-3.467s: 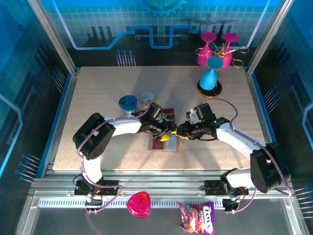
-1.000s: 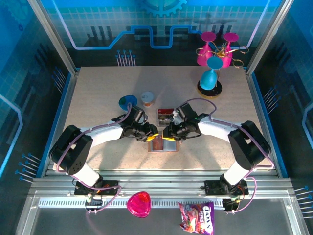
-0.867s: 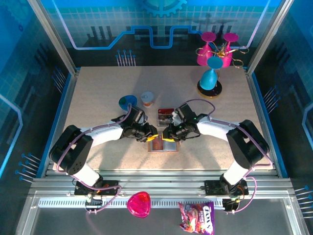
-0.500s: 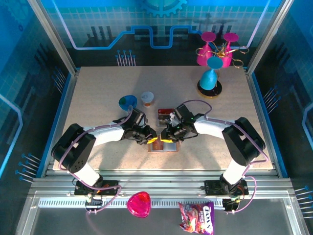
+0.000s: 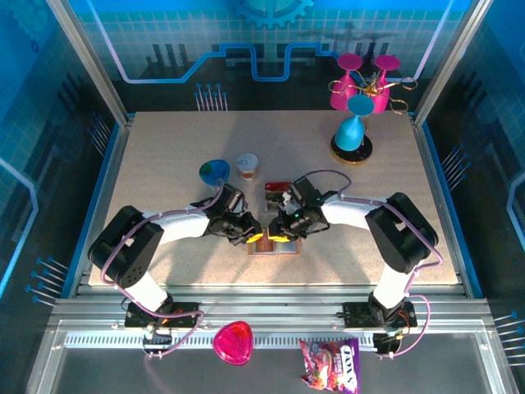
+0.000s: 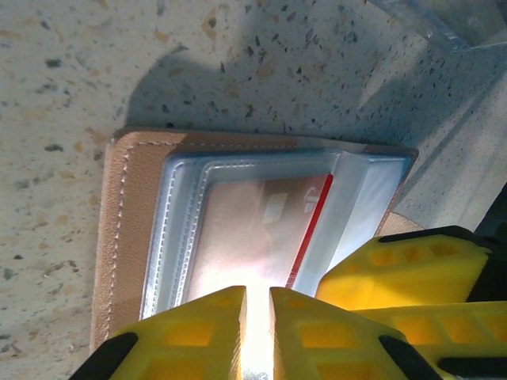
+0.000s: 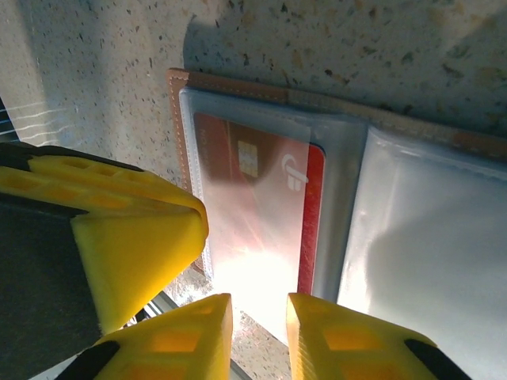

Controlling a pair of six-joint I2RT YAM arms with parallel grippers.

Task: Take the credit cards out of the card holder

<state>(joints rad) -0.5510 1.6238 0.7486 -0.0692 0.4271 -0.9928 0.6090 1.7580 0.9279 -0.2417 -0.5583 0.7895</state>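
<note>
Down at the near rail, a pink heart-shaped dish (image 5: 234, 342) and a bag of sweets (image 5: 330, 364) are lying beside the arm bases. Beyond them, both arms are reaching inward over the speckled table (image 5: 164, 148) and meeting at the card holder (image 5: 268, 246), which is lying open and flat at the table's near centre. The left gripper (image 5: 253, 236) is bearing down on the holder's left half, its yellow fingers drawn to a thin slit over the edge of the clear sleeve (image 6: 178, 229); whether they are pinching anything cannot be told through the glare. The right gripper (image 5: 279, 232) is working just beside it, its fingers standing narrowly apart with the holder's edge running across the gap, and a grip there cannot be told either. From the right wrist, a red credit card (image 7: 253, 198) with a chip and a pale logo is showing inside the sleeve, framed by tan stitched leather. Just past the holder, a small dark-and-red rectangular item (image 5: 278, 191) is sitting on the table. Farther back, a blue bowl (image 5: 215, 171) and a small cup (image 5: 247, 165) are standing near each other, while a blue cone (image 5: 352, 131) and a pink stand (image 5: 361, 82) are occupying the far right corner.
</note>
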